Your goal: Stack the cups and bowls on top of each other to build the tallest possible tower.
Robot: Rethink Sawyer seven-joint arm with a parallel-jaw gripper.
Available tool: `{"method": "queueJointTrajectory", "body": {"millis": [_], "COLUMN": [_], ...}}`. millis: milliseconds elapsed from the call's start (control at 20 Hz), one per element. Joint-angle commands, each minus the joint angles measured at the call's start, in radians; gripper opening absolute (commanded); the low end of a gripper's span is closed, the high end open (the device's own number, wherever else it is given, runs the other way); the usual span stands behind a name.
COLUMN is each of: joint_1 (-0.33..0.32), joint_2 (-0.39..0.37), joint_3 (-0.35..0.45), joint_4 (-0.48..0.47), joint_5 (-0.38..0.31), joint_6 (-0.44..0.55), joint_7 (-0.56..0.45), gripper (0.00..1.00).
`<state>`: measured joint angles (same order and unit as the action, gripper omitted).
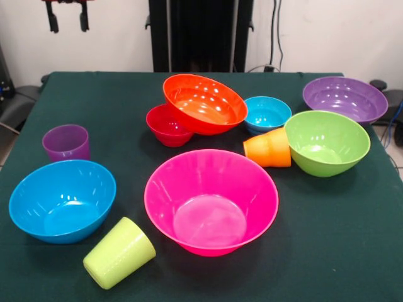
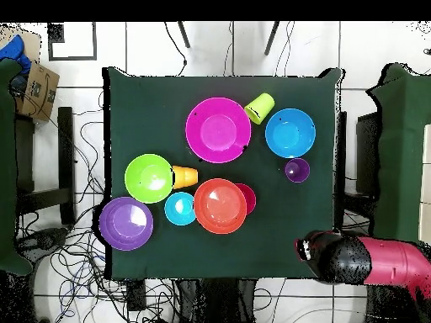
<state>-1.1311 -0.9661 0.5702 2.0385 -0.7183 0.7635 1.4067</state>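
Note:
My gripper [image 1: 68, 25] hangs open and empty at the top left, above the table's far left corner and away from every object. The wide orange bowl [image 1: 204, 104] [image 2: 220, 205] is tilted, with its rim resting on the small red bowl [image 1: 165, 128] [image 2: 247, 198]. The big pink bowl [image 1: 211, 201] [image 2: 218, 129] stands alone at the front. The purple cup [image 1: 66, 143] [image 2: 296, 170] stands upright at the left. The lime green cup [image 1: 118, 252] [image 2: 259, 108] and the orange cup [image 1: 268, 148] [image 2: 184, 177] lie on their sides.
The large blue bowl [image 1: 62, 200] sits front left. The lime green bowl [image 1: 326, 142], purple bowl [image 1: 345, 99] and small light blue bowl [image 1: 267, 114] sit at the right. The red arm [image 2: 375, 261] lies off the table's edge. The black pedestal [image 1: 200, 34] stands behind.

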Motion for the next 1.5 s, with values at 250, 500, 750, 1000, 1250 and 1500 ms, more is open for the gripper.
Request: {"method": "queueJointTrajectory", "body": {"millis": [250,500,750,1000,1250,1500], "joint_1": [0.006,0.001,0.001,0.036,0.061,0.022], "joint_2": [0.111,0.105,0.078,0.147,0.182,0.158], "joint_3": [0.041,0.050,0.069,0.049,-0.002,0.002], "joint_4": [0.085,0.094,0.085,0.026,0.013,0.051], "joint_5": [-0.100,-0.098,-0.079,-0.107,-0.146,-0.164], "joint_6": [-0.115,-0.130,-0.121,-0.089,-0.069,-0.107], "joint_7": [-0.114,-0.104,-0.113,-0.098,-0.054,-0.065], "gripper": [1.00,1.00,1.00,1.00,1.00,1.00]}}
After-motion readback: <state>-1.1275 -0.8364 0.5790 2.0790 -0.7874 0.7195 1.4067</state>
